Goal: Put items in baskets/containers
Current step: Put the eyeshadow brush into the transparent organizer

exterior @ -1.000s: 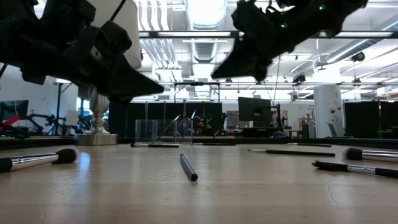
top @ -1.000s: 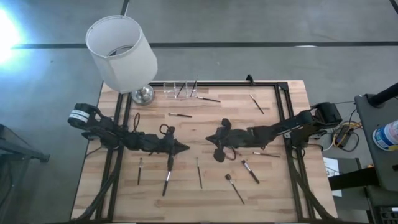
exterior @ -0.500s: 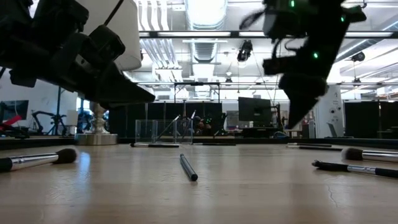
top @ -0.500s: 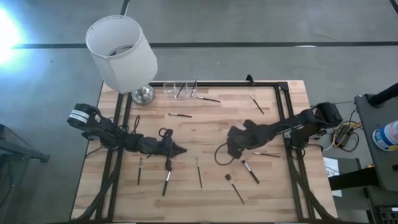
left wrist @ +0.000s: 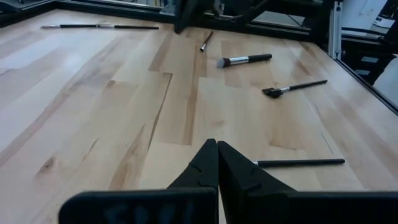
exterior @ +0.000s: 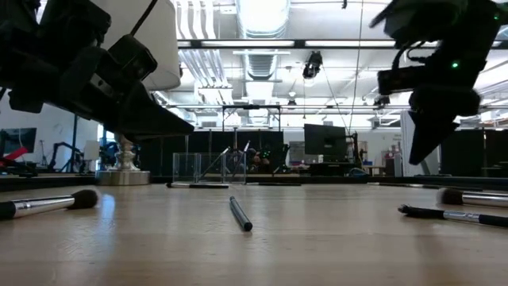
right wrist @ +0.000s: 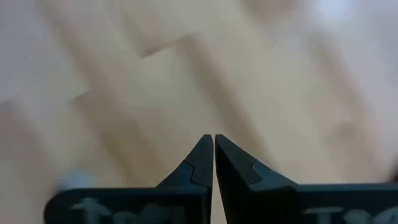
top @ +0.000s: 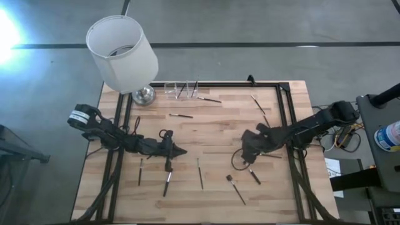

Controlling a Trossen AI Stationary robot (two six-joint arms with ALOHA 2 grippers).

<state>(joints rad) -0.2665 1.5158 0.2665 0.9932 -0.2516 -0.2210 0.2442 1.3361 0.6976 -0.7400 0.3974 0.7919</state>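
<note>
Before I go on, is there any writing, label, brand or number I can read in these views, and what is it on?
No text can be read in any view.
White band on the left arm: possibly printed, too small to read.
Bottle at the right edge of the high view: label too small and blurred.
Brushes, clear holder, lamp: no markings visible.

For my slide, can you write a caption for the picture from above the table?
Two robot arms over a wooden table scattered with makeup brushes, clear holder beside the lamp.
</note>
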